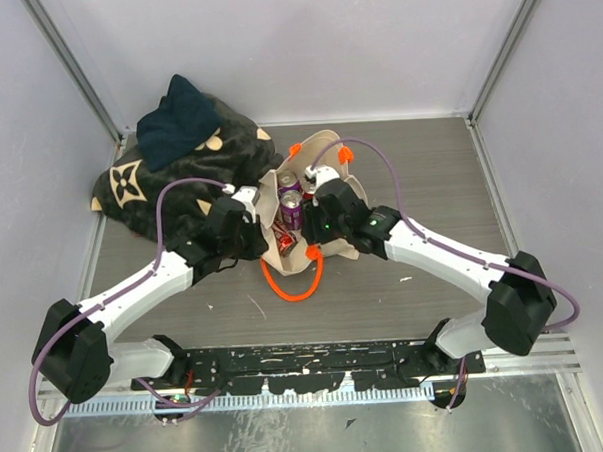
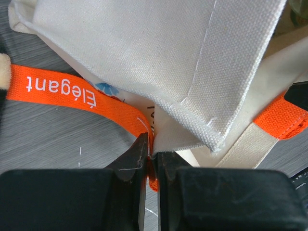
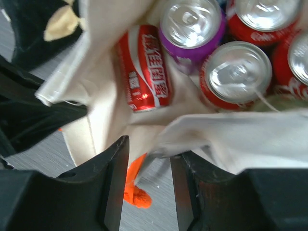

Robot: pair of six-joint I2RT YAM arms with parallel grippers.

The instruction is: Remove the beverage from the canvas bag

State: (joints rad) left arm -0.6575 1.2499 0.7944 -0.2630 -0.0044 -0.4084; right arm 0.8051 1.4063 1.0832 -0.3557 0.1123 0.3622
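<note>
The beige canvas bag (image 1: 321, 155) lies open in the middle of the table, its orange handle (image 1: 294, 284) looped on the table in front. Inside are several cans: a purple can (image 3: 192, 24), a red can on its side (image 3: 144, 67) and upright red cans (image 3: 236, 72). The cans also show in the top view (image 1: 292, 208). My left gripper (image 2: 153, 150) is shut on the bag's orange strap (image 2: 62, 89) and canvas edge at the bag's left side. My right gripper (image 3: 149, 166) is open at the bag's near right rim, with a fold of canvas (image 3: 226, 132) lying between the fingers.
A dark floral-patterned blanket (image 1: 170, 187) with a dark blue cloth (image 1: 180, 119) on top lies at the back left, touching the bag. Grey walls close the table at the back and both sides. A black rail runs along the near edge (image 1: 318, 363).
</note>
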